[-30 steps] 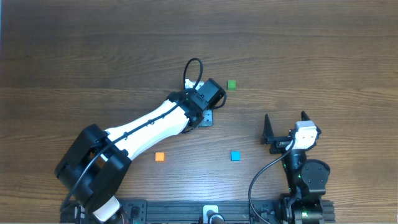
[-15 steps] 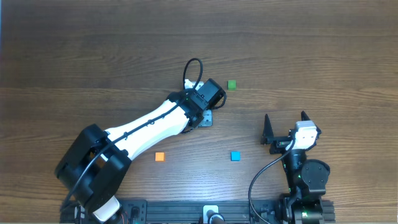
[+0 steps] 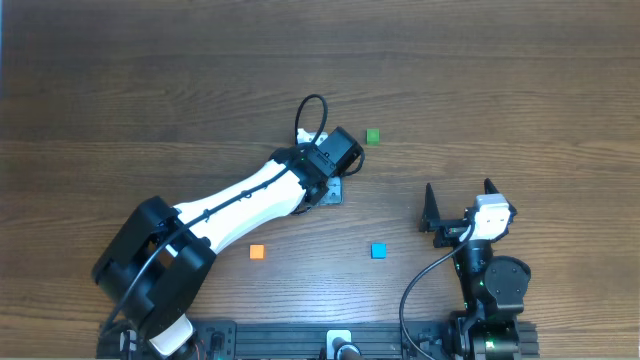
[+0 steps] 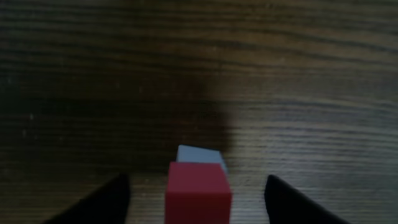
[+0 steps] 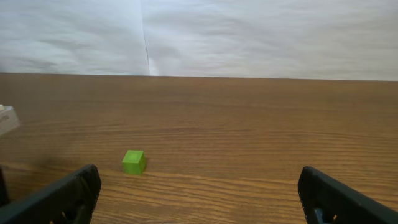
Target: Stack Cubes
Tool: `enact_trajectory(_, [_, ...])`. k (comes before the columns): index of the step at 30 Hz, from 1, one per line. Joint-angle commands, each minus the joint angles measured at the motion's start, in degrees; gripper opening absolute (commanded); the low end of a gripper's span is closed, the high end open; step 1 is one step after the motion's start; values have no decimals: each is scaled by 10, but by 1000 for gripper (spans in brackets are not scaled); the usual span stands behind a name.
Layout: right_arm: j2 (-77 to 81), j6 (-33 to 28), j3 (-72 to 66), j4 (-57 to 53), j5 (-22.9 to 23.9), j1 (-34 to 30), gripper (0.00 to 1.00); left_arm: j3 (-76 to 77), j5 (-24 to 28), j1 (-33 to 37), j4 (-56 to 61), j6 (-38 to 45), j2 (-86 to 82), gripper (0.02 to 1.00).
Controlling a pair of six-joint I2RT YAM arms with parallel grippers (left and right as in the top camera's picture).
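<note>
Jaws on the left arm (image 3: 250,200) stand apart either side of the red cube (image 4: 198,193), stacked on a pale cube (image 4: 199,154); right jaws gape too, green cube (image 5: 134,161) ahead.

The top camera hangs above the table (image 3: 150,80) and looks straight down. It is far enough off to take in the left arm (image 3: 250,195), the right arm (image 3: 485,250) and the wood around them, with both bases along its bottom edge.

The camera on the left arm's wrist points steeply down at the table from very close, so a red cube (image 4: 198,193) looms large in it.

The camera on the right arm's wrist sits low and looks almost level across the table to a white wall (image 5: 249,37).

The top and right wrist views share the green cube (image 3: 373,136); from the right wrist that cube (image 5: 134,162) sits well off.
</note>
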Motion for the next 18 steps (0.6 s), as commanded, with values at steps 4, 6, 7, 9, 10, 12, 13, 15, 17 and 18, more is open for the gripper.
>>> enact_trajectory(4, [-3,-4,-3,-2,-3,-3,993,13,-8,20,-3,1,-84,950])
enact_trajectory(6, [-3,-5,-3,-2,-3,-3,993,13,-8,23,-23,1,-116,972])
enact_trajectory(7, [-3,-4,-3,-2,-3,-3,991,13,-8,23,-39,1,-134,974])
enact_trajectory(9, [-3,-5,-3,-2,-3,-3,991,12,-8,23,-74,1,-171,991])
enact_trajectory(10, [-3,-4,-3,-2,-3,-3,993,10,-8,22,-88,1,-188,996])
enact_trajectory(12, [-3,-4,-3,-2,-3,-3,991,-4,-9,14,-134,1,-242,998])
enact_trajectory(13, [-3,-4,-3,-2,-3,-3,991,-31,-15,2,-153,1,-281,998])
enact_trajectory(15, [-3,-4,-3,-2,-3,-3,991,-72,-26,-9,-156,1,-316,998])
enact_trajectory(17, [-3,-4,-3,-2,-3,-3,993,-122,-31,-17,-150,-2,-345,1000])
enact_trajectory(18, [-3,-4,-3,-2,-3,-3,991,-154,-32,-17,-148,-19,-360,998])
